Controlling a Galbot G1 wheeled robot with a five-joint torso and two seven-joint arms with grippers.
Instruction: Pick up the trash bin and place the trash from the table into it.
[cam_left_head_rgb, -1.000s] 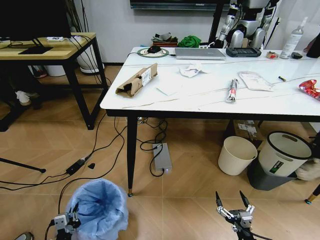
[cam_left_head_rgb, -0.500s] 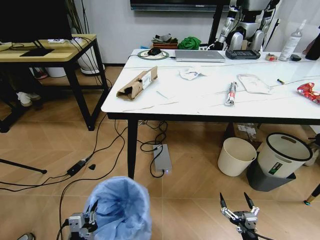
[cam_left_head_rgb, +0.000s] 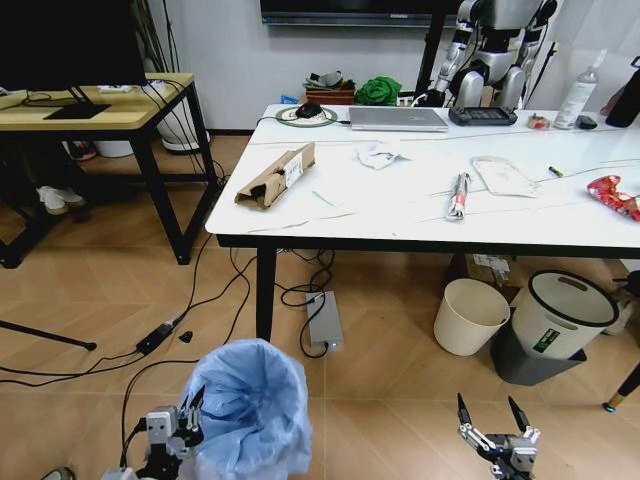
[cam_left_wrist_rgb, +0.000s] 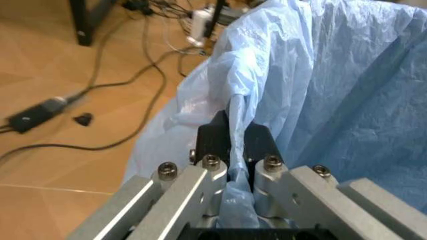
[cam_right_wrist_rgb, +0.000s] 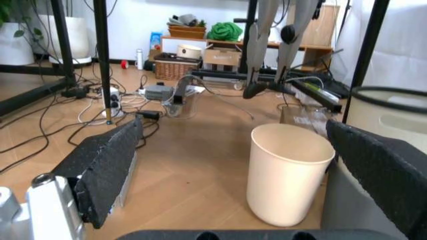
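Gripping the trash bin (cam_left_head_rgb: 247, 405) by its blue-bagged rim, left gripper (cam_left_head_rgb: 172, 432) clamped tight on the liner, below the table's (cam_left_head_rgb: 400, 215) near-left corner. Right of the bin: right gripper (cam_left_head_rgb: 498, 428) with fingers spread, holding nothing. Up on the table: cardboard piece (cam_left_head_rgb: 275, 174), crumpled paper (cam_left_head_rgb: 380, 153), crushed can (cam_left_head_rgb: 460, 194), wrapper (cam_left_head_rgb: 503, 175), all yet to be binned.

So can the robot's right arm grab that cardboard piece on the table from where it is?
Probably not yet. The right gripper hangs open, low near the floor, and the cardboard piece lies up on the table, far across on the left.
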